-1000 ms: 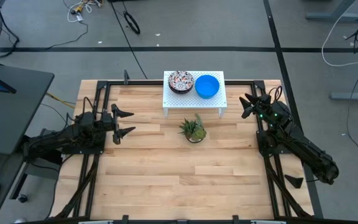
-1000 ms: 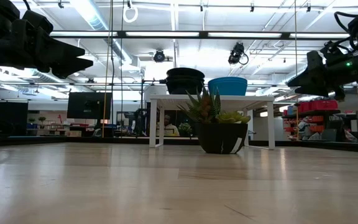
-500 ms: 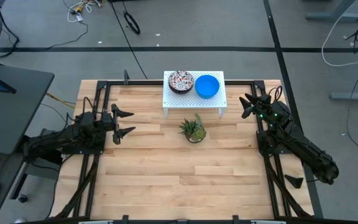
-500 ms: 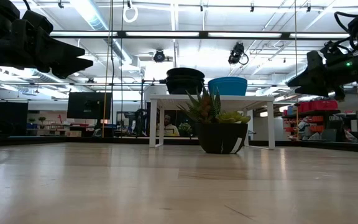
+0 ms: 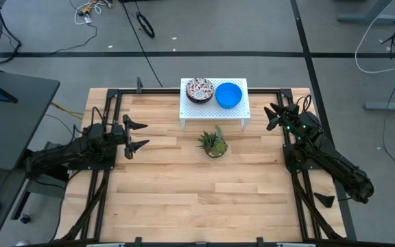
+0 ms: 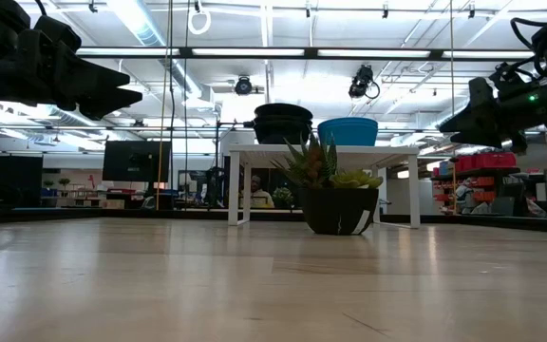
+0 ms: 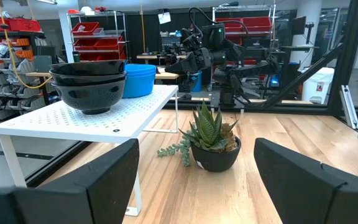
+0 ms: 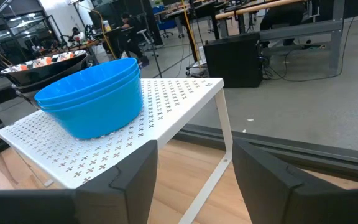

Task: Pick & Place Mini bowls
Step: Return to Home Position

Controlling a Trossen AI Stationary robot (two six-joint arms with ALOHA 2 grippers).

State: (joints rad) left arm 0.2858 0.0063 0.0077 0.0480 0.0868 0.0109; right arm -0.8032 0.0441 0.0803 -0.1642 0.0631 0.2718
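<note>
Two stacks of mini bowls stand on a small white perforated stand (image 5: pixel 213 108) at the table's far middle. The patterned stack (image 5: pixel 199 89), dark outside (image 7: pixel 89 84), is on its left half. The plain blue stack (image 5: pixel 228 95) (image 8: pixel 92 96) is on its right half. My left gripper (image 5: pixel 140 135) (image 7: pixel 194 174) is open above the table's left side, pointing right toward the stand. My right gripper (image 5: pixel 273 115) (image 8: pixel 194 165) is open near the far right edge, pointing left at the blue stack. Neither touches anything.
A small potted green plant (image 5: pixel 213 143) (image 6: pixel 335 190) stands on the wood just in front of the stand, between the two arms. Black frame rails (image 5: pixel 293 178) run along the table's left and right sides. The near half of the table (image 5: pixel 197 199) is bare wood.
</note>
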